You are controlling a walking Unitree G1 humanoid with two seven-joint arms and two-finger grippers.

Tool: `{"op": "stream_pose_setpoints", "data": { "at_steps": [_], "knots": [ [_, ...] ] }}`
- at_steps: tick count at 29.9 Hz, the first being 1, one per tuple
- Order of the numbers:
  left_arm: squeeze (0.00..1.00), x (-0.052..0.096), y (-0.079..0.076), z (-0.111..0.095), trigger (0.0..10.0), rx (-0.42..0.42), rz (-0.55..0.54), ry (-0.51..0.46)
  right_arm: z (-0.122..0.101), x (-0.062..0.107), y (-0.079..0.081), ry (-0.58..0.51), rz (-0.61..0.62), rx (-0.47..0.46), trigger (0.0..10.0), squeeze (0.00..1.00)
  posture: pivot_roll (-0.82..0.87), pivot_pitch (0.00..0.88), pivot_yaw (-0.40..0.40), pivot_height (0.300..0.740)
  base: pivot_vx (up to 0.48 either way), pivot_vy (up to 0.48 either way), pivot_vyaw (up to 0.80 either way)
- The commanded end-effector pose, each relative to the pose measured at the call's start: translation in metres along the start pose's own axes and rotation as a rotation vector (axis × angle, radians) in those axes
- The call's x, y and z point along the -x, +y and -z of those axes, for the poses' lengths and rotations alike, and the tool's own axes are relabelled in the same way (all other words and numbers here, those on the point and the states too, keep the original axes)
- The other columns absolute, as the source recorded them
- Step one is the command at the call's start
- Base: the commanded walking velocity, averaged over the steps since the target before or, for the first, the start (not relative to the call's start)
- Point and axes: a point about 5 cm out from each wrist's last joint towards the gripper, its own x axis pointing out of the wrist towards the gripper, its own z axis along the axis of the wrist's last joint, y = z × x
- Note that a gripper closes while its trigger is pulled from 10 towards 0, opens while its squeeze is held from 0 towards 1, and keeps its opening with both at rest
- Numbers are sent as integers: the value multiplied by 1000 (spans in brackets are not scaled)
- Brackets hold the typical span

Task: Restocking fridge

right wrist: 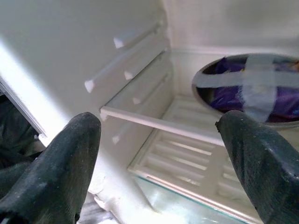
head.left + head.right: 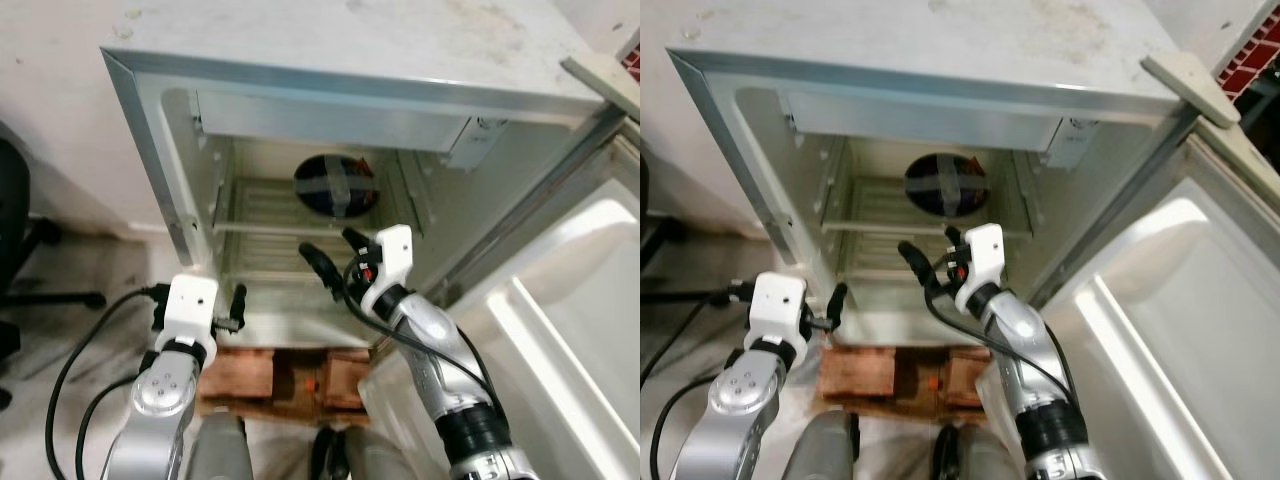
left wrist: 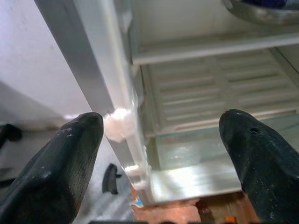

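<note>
Reaching into the open fridge (image 2: 150, 120) with the right gripper (image 2: 328, 252), fingers (image 1: 56, 158) released and spread wide, grasping nothing, poised just short of the bowl (image 2: 335, 185). Sitting at twelve o'clock from that gripper, at the back of the upper shelf (image 2: 255, 228), taped across the top and holding something purple: pushed deep, probably to leave the front free for more stock. Hanging lower at eight o'clock from the right one, the left gripper (image 2: 232, 308) waits outside by the fridge's left edge, fingers (image 3: 51, 172) likewise released and empty, likely kept clear so as not to crowd the opening. Swung wide at three o'clock, the door (image 2: 560, 300) stays out of both arms' way. Raised on a wooden pallet (image 2: 280, 378), apparently to lift the cabinet off the floor.
</note>
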Motion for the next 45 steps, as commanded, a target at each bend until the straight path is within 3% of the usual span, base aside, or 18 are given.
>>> {"op": "stream_pose_setpoints", "data": {
  "at_steps": [1, 29, 45],
  "knots": [
    [0, -1, -3, 2, 10000, -5, 25, 5, -2, 6, -1, 9, 9, 11, 10000, 0, 213, 68, -99, 740, -311, 0, 0],
    [0, -6, -4, 2, 10000, -17, 46, -7, 2, 13, 1, 72, 15, 7, 10000, 0, 207, 56, -93, 740, -273, 0, 0],
    [0, -13, -6, 1, 10000, -30, 66, -17, 2, 16, -12, 64, 95, 32, 10000, 0, 193, 29, -72, 740, -269, 0, 0]
  ]
}}
